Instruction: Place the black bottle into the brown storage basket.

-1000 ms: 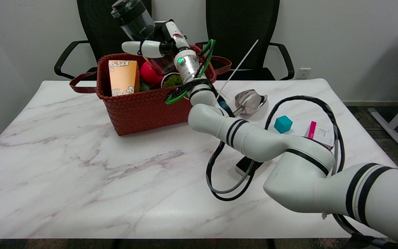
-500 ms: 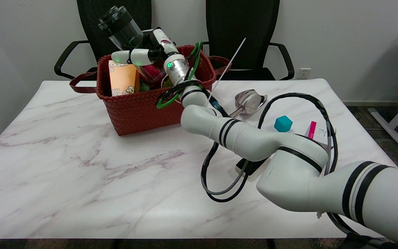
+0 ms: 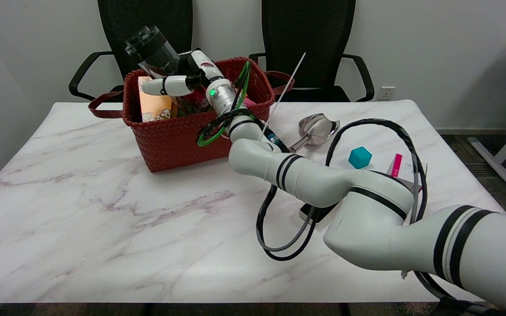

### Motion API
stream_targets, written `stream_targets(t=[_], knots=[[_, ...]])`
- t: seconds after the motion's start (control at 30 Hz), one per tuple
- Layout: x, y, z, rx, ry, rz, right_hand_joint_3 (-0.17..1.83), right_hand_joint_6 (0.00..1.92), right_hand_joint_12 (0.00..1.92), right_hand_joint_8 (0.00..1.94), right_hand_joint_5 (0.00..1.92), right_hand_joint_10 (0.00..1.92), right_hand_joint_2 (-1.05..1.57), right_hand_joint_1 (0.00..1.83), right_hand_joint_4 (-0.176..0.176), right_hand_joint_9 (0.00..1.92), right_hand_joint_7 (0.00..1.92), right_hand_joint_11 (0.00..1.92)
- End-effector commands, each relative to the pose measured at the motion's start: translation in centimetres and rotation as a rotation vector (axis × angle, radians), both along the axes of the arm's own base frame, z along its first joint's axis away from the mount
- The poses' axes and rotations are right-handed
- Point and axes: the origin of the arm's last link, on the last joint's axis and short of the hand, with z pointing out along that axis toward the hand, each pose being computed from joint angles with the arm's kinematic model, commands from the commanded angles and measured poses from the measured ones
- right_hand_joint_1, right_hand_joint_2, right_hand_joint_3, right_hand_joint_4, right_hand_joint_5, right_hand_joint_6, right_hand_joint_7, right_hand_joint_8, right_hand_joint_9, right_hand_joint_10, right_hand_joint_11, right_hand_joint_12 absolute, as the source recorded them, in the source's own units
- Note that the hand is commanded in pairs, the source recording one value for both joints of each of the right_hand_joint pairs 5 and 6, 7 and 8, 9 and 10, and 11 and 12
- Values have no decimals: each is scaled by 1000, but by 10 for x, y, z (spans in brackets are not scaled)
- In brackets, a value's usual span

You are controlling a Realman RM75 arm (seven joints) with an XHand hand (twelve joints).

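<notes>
Marble table [image 3: 103, 210]; bottle transfer near completion.
Right hand [image 3: 182, 79] grips bottle [image 3: 154, 50], tilted, over basket [image 3: 178, 136], lower end among contents; release and withdrawal judged outstanding.

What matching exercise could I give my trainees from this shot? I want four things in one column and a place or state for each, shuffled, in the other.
Things:
1. black bottle
2. teal block
3. metal scoop
4. orange carton

Places or states:
A. lying on the table just right of the brown storage basket
B. standing inside the basket at its left end
C. held tilted above the basket by the right hand
D. on the table beside a pink-and-white box

Pairs: 1-C, 2-D, 3-A, 4-B
</notes>
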Motion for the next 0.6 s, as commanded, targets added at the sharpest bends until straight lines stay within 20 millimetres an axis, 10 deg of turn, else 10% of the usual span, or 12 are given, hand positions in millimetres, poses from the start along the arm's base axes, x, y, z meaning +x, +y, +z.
stream_targets(t=[0.03, 0.23, 0.43, 0.5, 0.53, 0.6], knots=[[-18, 1, 7, -9, 7, -62, -175, 690, 142, 721, 690, 559, 699, 841, 0, 559, 721, 142], [-21, -1, 1, 28, 0, -109, -175, 90, 48, 324, 90, 255, 535, 803, 0, 255, 324, 48], [-15, 0, -2, 35, -16, -87, -175, 0, 4, 212, 0, 119, 504, 702, 0, 119, 212, 4], [33, 2, -44, 138, -31, 29, -175, 0, 10, 207, 0, 113, 521, 686, 0, 113, 207, 10], [-12, 0, 1, 32, -35, -77, -175, 0, 21, 206, 0, 112, 536, 674, 0, 112, 206, 21], [-9, 0, 1, 36, -51, -65, 39, 0, 32, 194, 0, 72, 576, 623, 0, 72, 194, 32]])
